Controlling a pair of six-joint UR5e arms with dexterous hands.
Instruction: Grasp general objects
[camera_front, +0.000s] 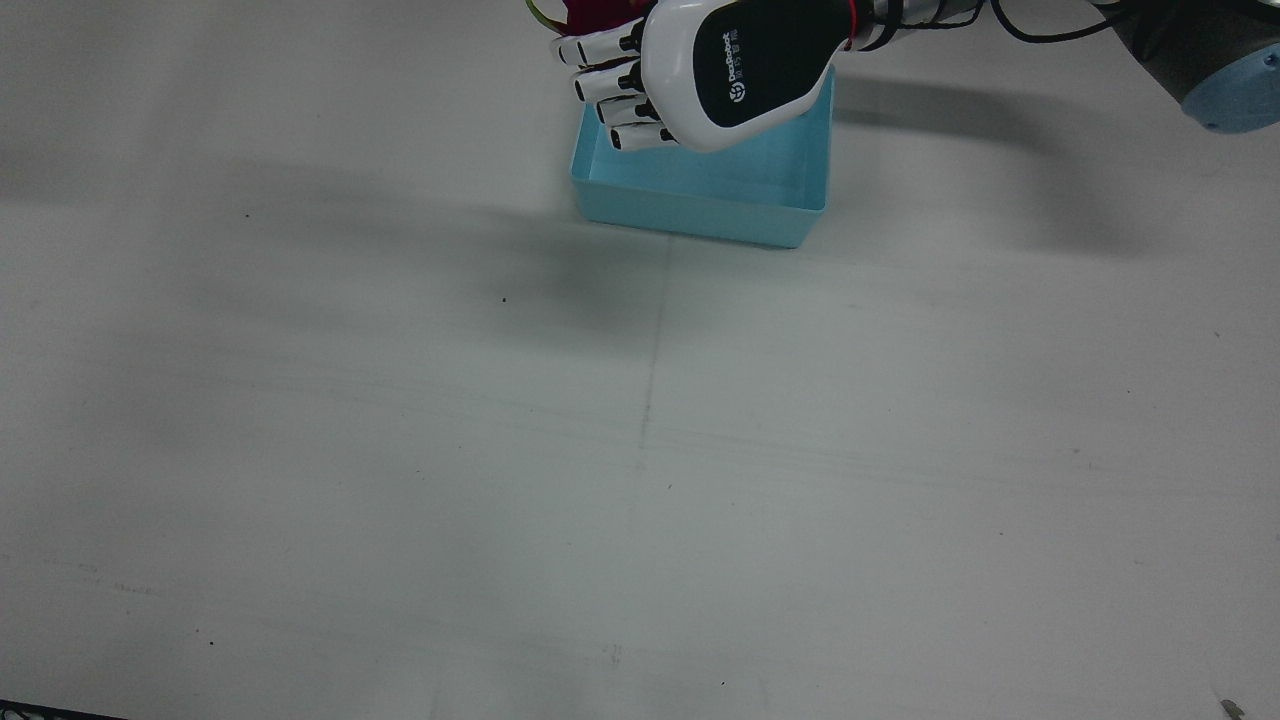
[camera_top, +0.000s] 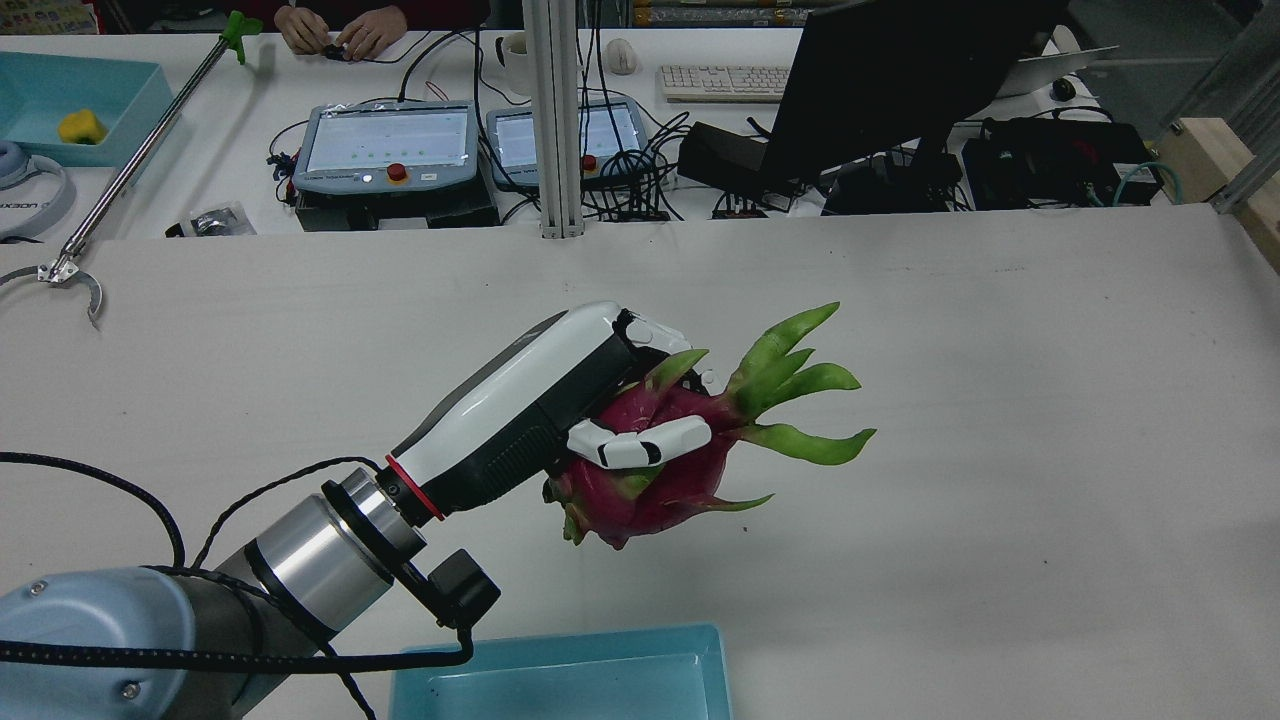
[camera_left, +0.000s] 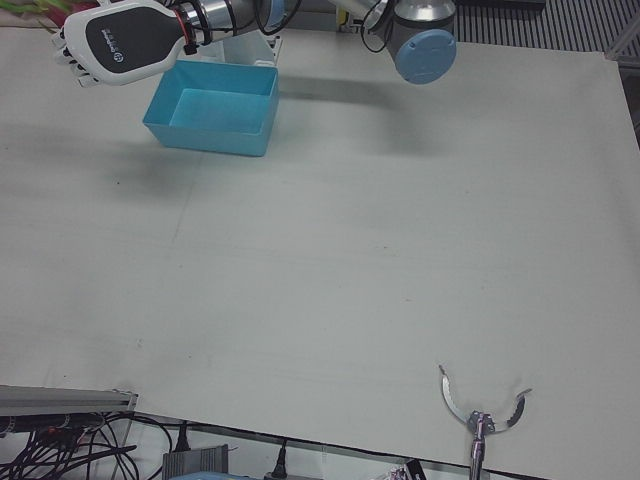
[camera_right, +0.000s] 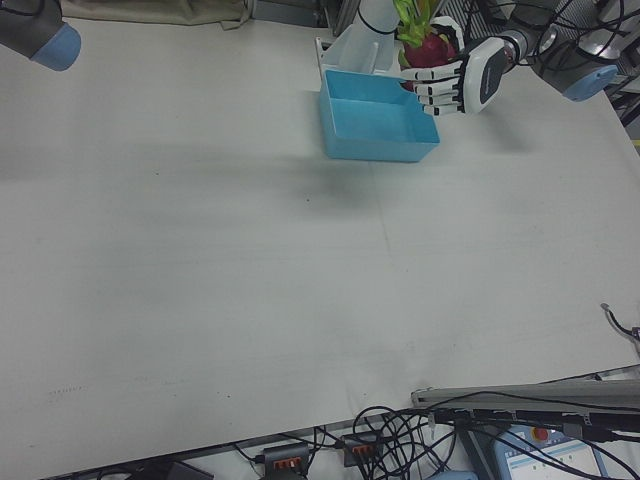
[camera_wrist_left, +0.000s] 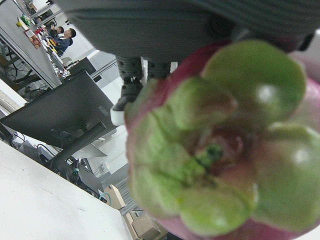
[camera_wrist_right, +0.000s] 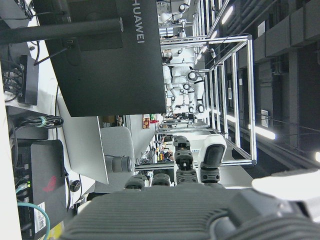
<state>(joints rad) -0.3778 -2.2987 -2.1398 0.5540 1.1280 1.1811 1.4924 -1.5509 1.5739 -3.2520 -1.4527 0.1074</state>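
While clamped round the dragon fruit (camera_top: 655, 470) | left robot hand (camera_top: 560, 400) | logo unreadable | monitor (camera_wrist_right: 100, 55): HUAWEI

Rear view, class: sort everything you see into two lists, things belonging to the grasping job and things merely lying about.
Belonging to the job:
left hand, shut on the fruit
dragon fruit, held above the table
blue bin

Lying about:
grabber stick
two teach pendants
monitor
keyboard
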